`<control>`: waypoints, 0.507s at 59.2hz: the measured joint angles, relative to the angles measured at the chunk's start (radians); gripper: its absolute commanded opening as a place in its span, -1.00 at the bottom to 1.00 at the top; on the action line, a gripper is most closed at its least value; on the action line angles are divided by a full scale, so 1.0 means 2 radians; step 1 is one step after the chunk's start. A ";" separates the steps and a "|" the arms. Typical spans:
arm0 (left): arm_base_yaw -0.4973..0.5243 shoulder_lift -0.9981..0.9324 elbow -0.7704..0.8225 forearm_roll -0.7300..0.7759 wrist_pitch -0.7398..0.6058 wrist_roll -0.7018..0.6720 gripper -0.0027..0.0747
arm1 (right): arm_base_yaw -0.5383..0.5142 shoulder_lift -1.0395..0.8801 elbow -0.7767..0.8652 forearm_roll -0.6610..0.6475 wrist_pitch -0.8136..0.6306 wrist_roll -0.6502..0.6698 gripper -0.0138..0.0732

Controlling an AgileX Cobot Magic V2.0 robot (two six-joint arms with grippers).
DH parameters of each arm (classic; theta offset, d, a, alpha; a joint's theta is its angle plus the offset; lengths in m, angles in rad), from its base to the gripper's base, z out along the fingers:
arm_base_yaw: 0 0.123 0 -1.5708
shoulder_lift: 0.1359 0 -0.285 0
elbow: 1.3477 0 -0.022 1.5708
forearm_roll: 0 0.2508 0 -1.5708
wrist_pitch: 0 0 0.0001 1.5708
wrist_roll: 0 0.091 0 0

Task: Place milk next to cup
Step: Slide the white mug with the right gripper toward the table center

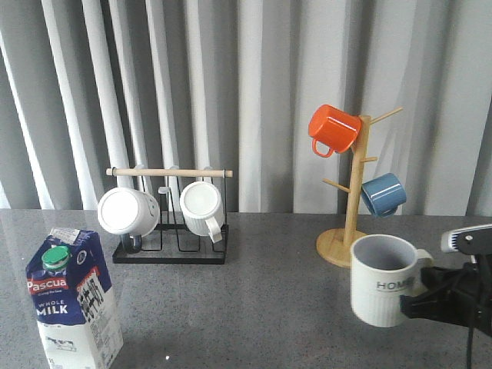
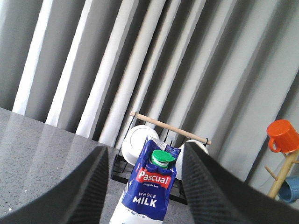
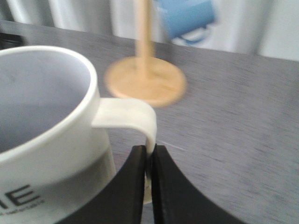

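Note:
The milk (image 1: 71, 300) stands upright at the table's near left, a blue and white carton with a green cap. In the left wrist view the milk (image 2: 154, 186) shows in the gap of my open left gripper (image 2: 145, 151), still ahead of the fingers and untouched. The left gripper is outside the front view. The cup (image 1: 384, 284), ribbed pale grey with HOME lettering, is at the near right. My right gripper (image 1: 415, 301) is shut on its handle. In the right wrist view the fingers (image 3: 135, 186) pinch the cup's (image 3: 46, 140) handle. The cup is held clear of the table.
A black wire rack (image 1: 171, 250) with a wooden bar holds two white mugs at the back left. A wooden mug tree (image 1: 350, 231) behind the cup carries an orange mug (image 1: 333, 128) and a blue mug (image 1: 383, 194). Grey curtains close off the back.

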 measured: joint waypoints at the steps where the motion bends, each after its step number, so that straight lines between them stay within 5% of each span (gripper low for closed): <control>1: 0.000 0.000 0.000 0.000 0.000 0.000 0.01 | 0.007 0.000 -0.001 -0.006 0.000 0.008 -0.70; 13: 0.000 0.000 0.000 0.000 0.000 0.000 0.01 | 0.103 0.024 -0.011 -0.052 -0.007 0.071 -0.70; 30: 0.000 0.000 0.000 0.000 0.000 0.000 0.01 | 0.142 0.071 -0.011 -0.056 0.005 0.074 -0.69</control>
